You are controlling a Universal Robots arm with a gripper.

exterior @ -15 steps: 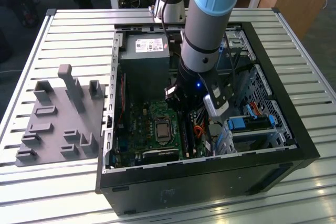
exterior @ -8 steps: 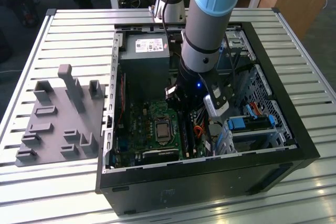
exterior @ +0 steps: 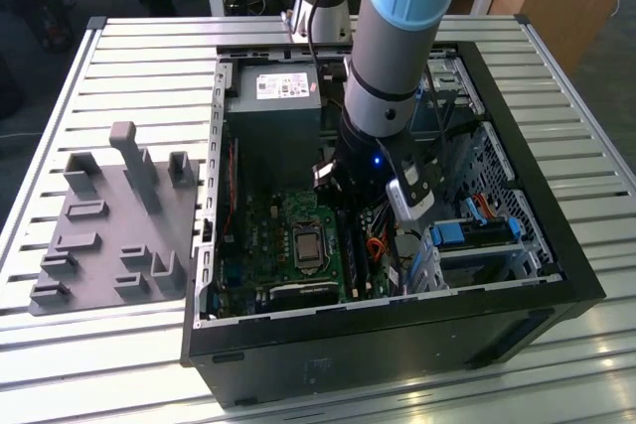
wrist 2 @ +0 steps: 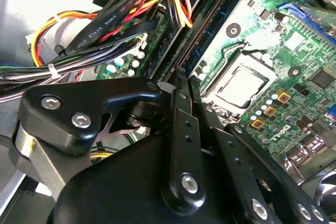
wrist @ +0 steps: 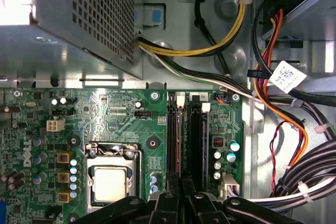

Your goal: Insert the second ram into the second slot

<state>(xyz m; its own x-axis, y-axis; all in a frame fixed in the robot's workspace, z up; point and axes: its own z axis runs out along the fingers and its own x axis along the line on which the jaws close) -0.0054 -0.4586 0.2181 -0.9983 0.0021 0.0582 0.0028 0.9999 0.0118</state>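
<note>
The arm [exterior: 397,37] is seen in the exterior view reaching down into an open computer case [exterior: 397,345], which lies on its side on a slatted metal tabletop [exterior: 129,67]. The gripper [exterior: 344,204] is positioned low inside the case, above the motherboard [exterior: 268,235] and directly over the memory slots [exterior: 358,250].

In both wrist views the gripper [wrist: 181,178] [wrist 2: 182,74] is lined up along the run of the memory slots [wrist: 186,135] [wrist 2: 202,30]. The fingers [wrist 2: 178,129] are drawn narrowly together, with only a thin line between them. Whether anything is clamped in that line cannot be told.

The second ram cannot be located with certainty. The part of the slots under the fingertips is covered by the fingers themselves, so it cannot be established whether the stick is seated beneath them. Which slot lies under the fingertips cannot be told either.

The processor socket [wrist: 109,182] [wrist 2: 239,85] [exterior: 303,245] is recorded just beside the slots. Bundled cables [wrist: 294,129] [wrist 2: 105,30] run along the slots' other side. The perforated power supply [wrist: 94,19] [exterior: 273,116] is mounted at the far end of the board.

A grey fixture tray [exterior: 109,235] with upright holders rests on the tabletop, at the exterior view's left of the case.
</note>
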